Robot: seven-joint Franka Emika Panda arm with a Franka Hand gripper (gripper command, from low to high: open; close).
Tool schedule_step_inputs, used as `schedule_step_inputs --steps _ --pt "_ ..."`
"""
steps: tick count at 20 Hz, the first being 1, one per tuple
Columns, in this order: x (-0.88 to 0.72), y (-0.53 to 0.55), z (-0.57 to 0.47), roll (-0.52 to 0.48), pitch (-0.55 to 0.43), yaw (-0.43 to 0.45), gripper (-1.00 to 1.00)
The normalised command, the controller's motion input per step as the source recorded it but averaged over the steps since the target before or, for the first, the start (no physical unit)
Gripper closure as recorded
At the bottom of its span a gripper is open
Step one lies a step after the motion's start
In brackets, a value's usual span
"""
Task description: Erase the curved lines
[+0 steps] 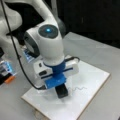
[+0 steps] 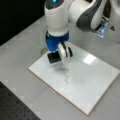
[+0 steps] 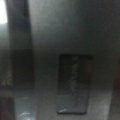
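Your curve lines (image 1: 77,88) are one thin dark wavy stroke with a few small humps, short against the board that carries them. In a front view the squiggle (image 2: 66,78) runs down from just below the black block, and it looks whole along its length; you can see no wiped gap in it. It lies on the white board (image 1: 97,77), near its middle, with bare white around it on all sides.

Right at one end of the stroke you see the black eraser block (image 1: 61,91), a dark rectangular piece that is held low, close to the board's surface, its edge appearing just beside the start of the squiggle. In a front view the same block (image 2: 53,57) is near the board's upper left corner.

Above the block is your tool (image 1: 60,88), mounted under blue parts on the white arm. The block hangs from it, with the jaws closed on it. The wrist view shows only a dim grey surface with a darker rectangle (image 3: 73,84).

The board rests on a grey table (image 2: 22,100), with a thin wooden rim showing along its lower edges.
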Motion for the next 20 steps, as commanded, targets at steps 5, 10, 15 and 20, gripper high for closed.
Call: schedule_step_inputs --steps 5,10,15,20 --pt "-0.14 0.08 -0.16 0.115 -0.263 -0.167 1.0" --pt "-0.16 0.06 -0.12 0.073 -0.208 -0.089 1.0" --pt "-0.2 0.05 -0.12 0.045 -0.201 -0.066 1.0" --pt "-0.22 0.06 -0.14 0.019 -0.191 -0.059 1.0"
